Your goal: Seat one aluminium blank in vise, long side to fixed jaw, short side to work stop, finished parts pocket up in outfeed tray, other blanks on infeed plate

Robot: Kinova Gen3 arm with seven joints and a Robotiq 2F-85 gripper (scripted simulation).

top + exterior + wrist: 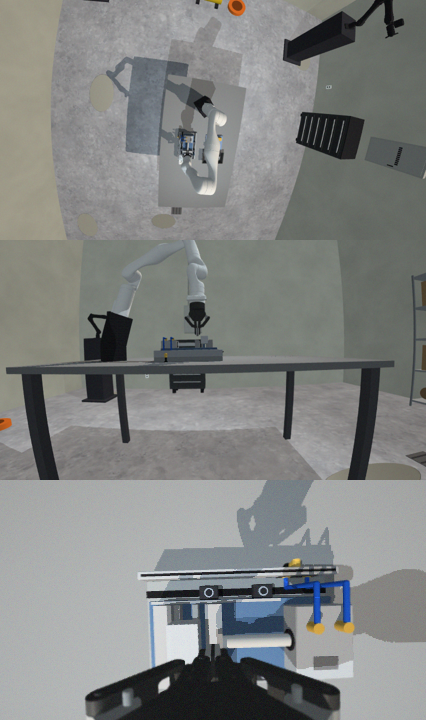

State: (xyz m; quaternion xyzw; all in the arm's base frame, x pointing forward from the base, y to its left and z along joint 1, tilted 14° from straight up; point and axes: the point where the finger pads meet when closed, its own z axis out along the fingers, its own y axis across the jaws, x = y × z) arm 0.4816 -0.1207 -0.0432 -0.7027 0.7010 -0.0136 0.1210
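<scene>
The vise (250,630) sits on a blue base; it also shows in the side view (187,348) and from above (187,143). Its end block with blue hoses (320,640) is at the right of the wrist view, and a pale block (177,640) is at the left. A white rod (257,641) runs from the hose block toward the narrow gap (210,625). My gripper (213,653) (197,330) is shut with nothing between its fingers and hangs just above the vise, near that gap. I cannot make out any blank or finished part for certain.
A long rail with two black clamps (235,591) lies behind the vise. A dark plate or tray lies beside the vise, mostly hidden under my arm. The black arm base (114,336) stands at the left of the table.
</scene>
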